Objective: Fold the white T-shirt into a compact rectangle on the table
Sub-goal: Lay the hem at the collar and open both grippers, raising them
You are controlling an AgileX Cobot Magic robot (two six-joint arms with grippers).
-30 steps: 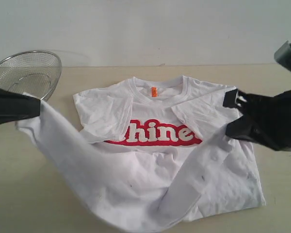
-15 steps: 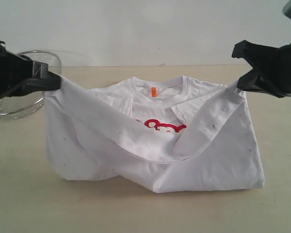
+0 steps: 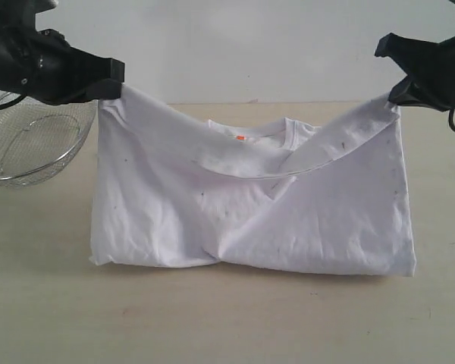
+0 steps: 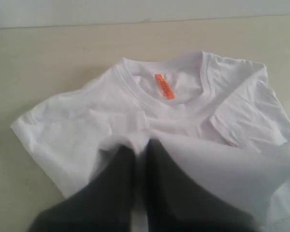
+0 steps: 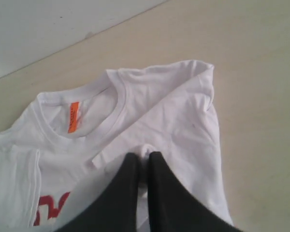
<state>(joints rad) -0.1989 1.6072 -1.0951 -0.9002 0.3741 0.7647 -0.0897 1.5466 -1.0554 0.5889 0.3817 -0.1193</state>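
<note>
— Pale wood-grain table (image 3: pixel 227 326), white wall (image 3: pixel 250 45) behind, wire sieve (image 3: pixel 30 144) at the left edge. Whereabouts of the shirt?

— Shirt (image 3: pixel 250 227) mid-table. Lower half lifted and hanging like a curtain from two pinched hem corners, fold line resting on the table at the near side. Collar (image 3: pixel 288 127) and orange tag (image 3: pixel 240 137) just peeking over the sagging hem.

— And the grippers?

— Left gripper (image 3: pixel 115 82) clamped on the left corner, right gripper (image 3: pixel 393 92) clamped on the right one. Both raised above the table, well apart. Confirmed from the wrist views: dark fingers (image 4: pixel 116 193) pressed together on white cloth, no gap to speak of, collar lying beyond them.

— Step in hand?

— By the look of it, the bottom-to-top fold: hem on its way over toward the collar.

— Doing it well, then?

— Carry both corners toward the collar level and at one pace, for a hem landing parallel to the shoulders. Spread the corners enough to take the sag out of the middle, yet not so far as to drag the fold line across the table. Lower first, release second. Lay the corners over the shoulders, just short of the collar. Mind the sieve beside the left arm. Let go only with cloth flat on cloth, no air pocket underneath.
</note>
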